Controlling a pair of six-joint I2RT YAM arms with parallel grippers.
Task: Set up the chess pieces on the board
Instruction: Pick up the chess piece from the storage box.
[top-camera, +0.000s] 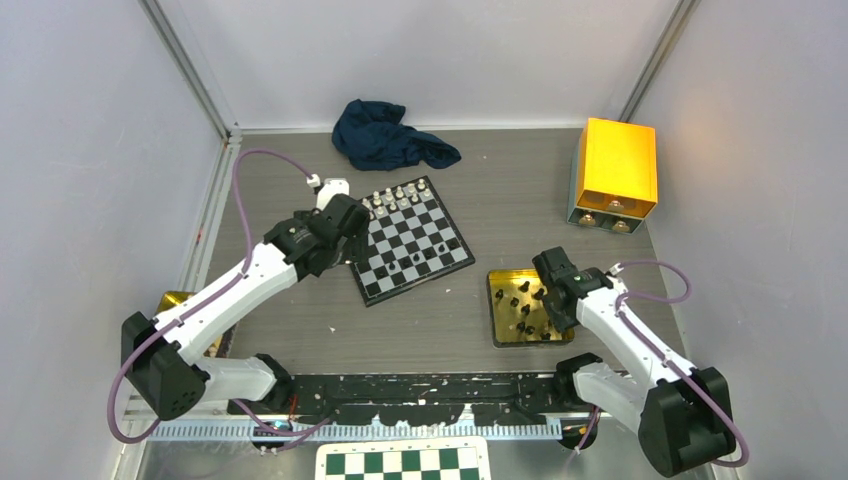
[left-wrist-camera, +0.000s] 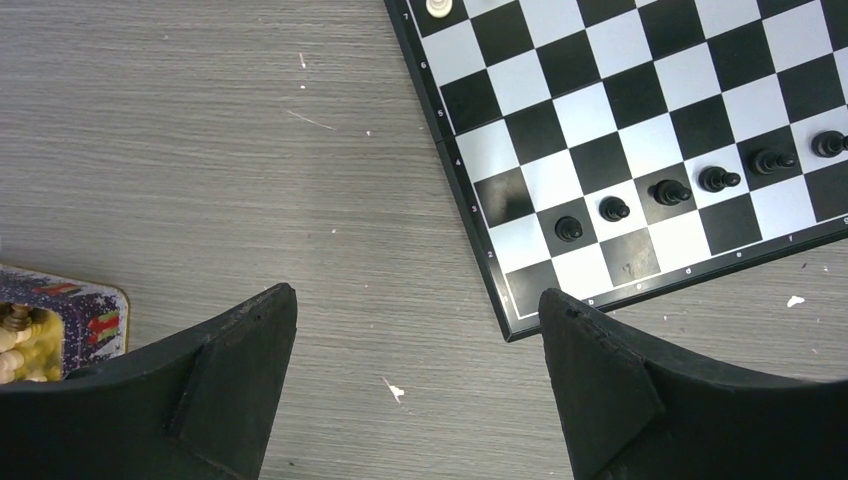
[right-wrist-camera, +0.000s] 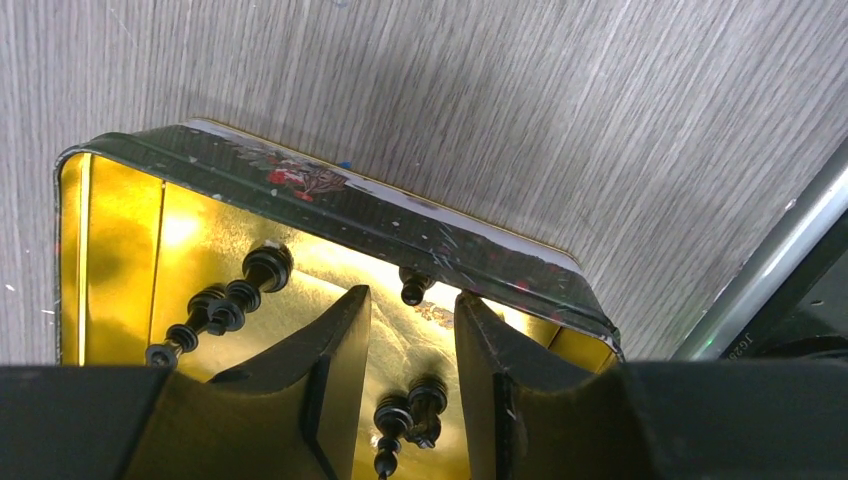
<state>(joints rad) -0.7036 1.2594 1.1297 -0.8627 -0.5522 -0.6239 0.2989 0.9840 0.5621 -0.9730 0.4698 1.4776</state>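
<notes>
Top view: no writing legible. The board (top-camera: 412, 240), small & square w/ black and silvery-white checks and a thin black border, lies at an angle mid-table (top-camera: 420, 320). Silvery-white pieces (top-camera: 395, 197) line its far edge; black pawns (top-camera: 413, 258) stand nearer the robot. The left arm (top-camera: 250, 275) reaches to the board's left edge. The right arm (top-camera: 620, 330) is over a gold tin (top-camera: 505, 330) at the right. Also a crumpled dark-blue cloth (top-camera: 395, 135) at the back, an orange box (top-camera: 615, 165) far right, and a green-and-white checkered board (top-camera: 405, 462) at the bottom edge. Left wrist view: the board's border has tiny white digits up one side and letters along the other, too small to read surely. Squares are glossy; six black pawns sit in a row, one per square. The left gripper (left-wrist-camera: 415, 300) has matte black fingers (left-wrist-camera: 240, 370) wide apart w/ nothing between, over grey wood-grain table just beside the board's corner. A patterned tin (left-wrist-camera: 95, 310) at the left holds cream pieces (left-wrist-camera: 20, 340). Right wrist view: the gold tin is dark green outside w/ red-and-white print, no words readable, mirror-gold inside. The right gripper (right-wrist-camera: 412, 300) has its fingers (right-wrist-camera: 330, 370) narrowly apart, gripping nothing, tips inside the tin. Loose black pieces (right-wrist-camera: 230, 305) lie on its floor.
</notes>
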